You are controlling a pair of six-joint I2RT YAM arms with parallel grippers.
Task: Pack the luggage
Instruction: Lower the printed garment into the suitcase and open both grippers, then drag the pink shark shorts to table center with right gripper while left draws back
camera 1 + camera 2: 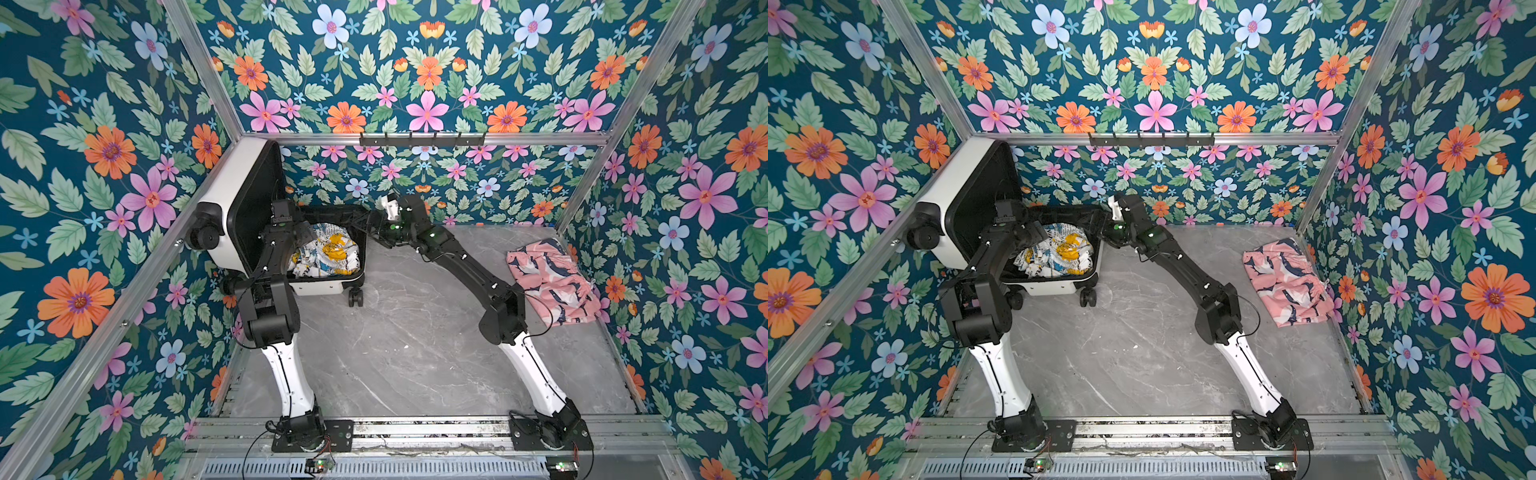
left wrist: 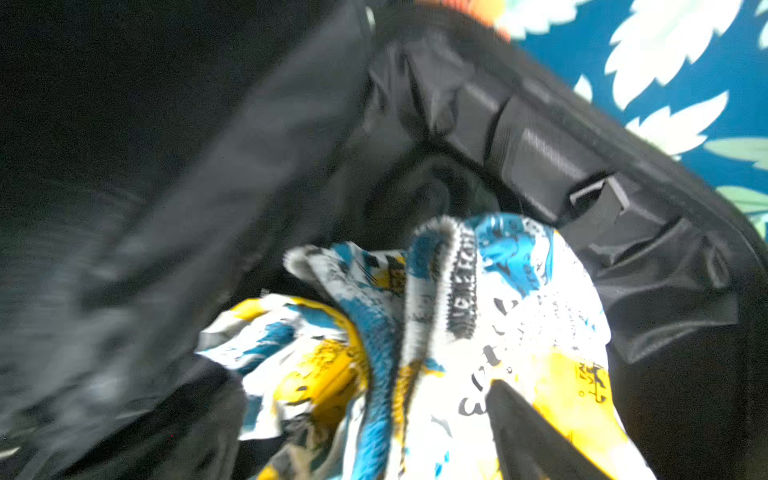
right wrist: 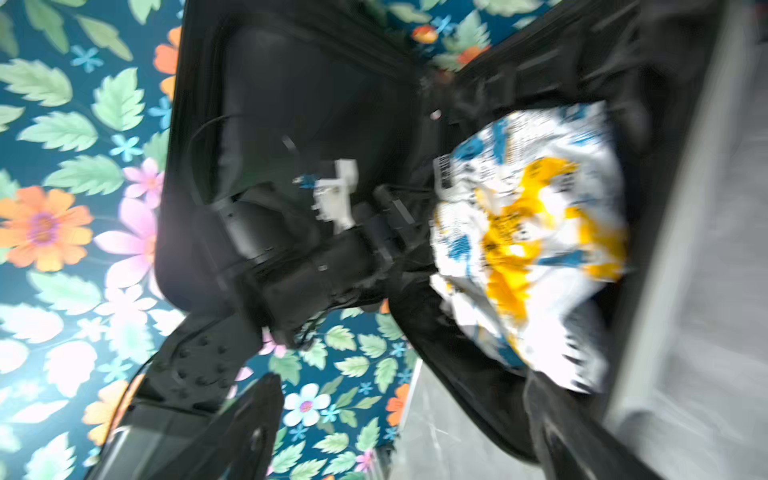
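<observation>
1. Left wrist view showed the shirt (image 2: pixel 478 332) crumpled inside the luggage (image 1: pixel 245 183), which lay open at the worktop's (image 1: pixel 415 340) far-left corner. Letting go seemed the step, best finished by lifting straight up, clear of folds and rim.
2. Left gripper (image 1: pixel 306 237): spread wide over the shirt, apparently empty.
3. Right gripper (image 1: pixel 372 225): wide, empty, beside the luggage rim.

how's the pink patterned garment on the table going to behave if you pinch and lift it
The pink patterned garment lies flat with soft wrinkles, so it will probably drape and hang limp. It looks thin, so it is likely light. Pushed across the tabletop, it may bunch up instead of sliding whole.
</observation>
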